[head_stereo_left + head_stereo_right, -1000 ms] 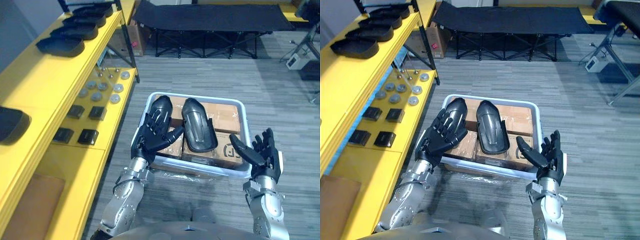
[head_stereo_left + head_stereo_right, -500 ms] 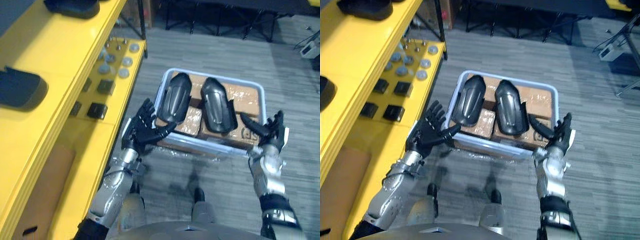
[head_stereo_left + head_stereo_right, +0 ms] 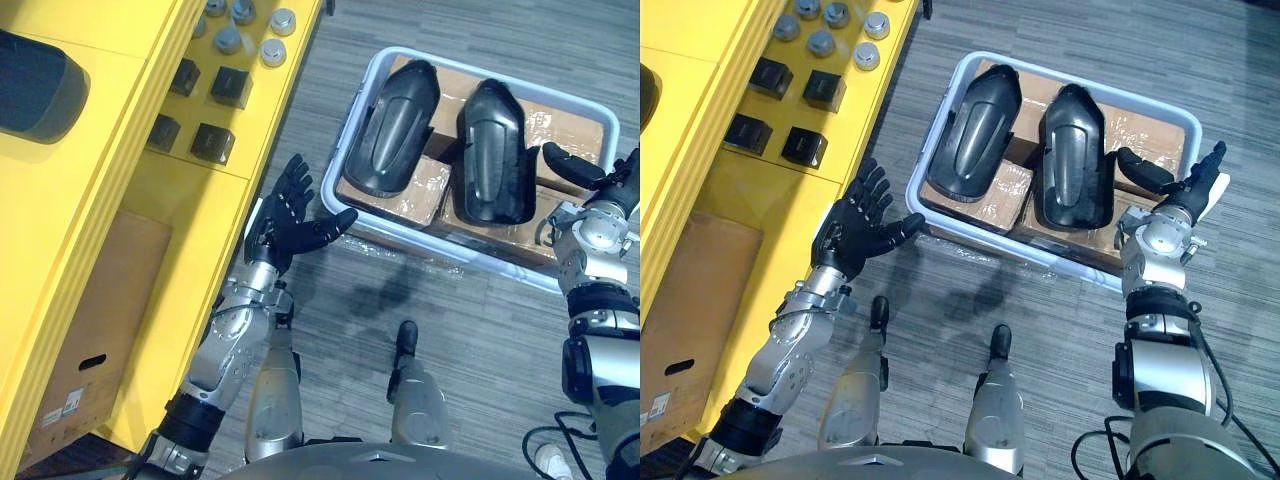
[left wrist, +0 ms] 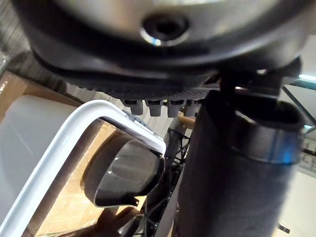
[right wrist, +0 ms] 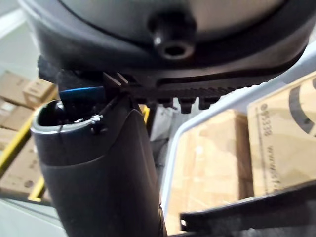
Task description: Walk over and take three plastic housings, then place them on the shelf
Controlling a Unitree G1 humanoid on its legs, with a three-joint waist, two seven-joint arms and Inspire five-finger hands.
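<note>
Two black moulded plastic housings [image 3: 395, 130] [image 3: 495, 155] lie side by side, lengthwise, on brown cardboard boxes [image 3: 575, 125] inside the white plastic bin [image 3: 338, 165] on the floor. A third dark housing [image 3: 35, 85] sits on the yellow shelf [image 3: 100, 150].

Left robot hand [image 3: 290, 220]: fingers spread and straight, empty, just outside the bin's left rim; thumb contact with the rim cannot be judged. Right robot hand [image 3: 1183, 188]: fingers apart, empty, thumb over the bin's right edge.

Against 1.0 s ago: the camera has shifted; the left robot hand, then over the left housing, is outside the bin. Housings unmoved.
</note>
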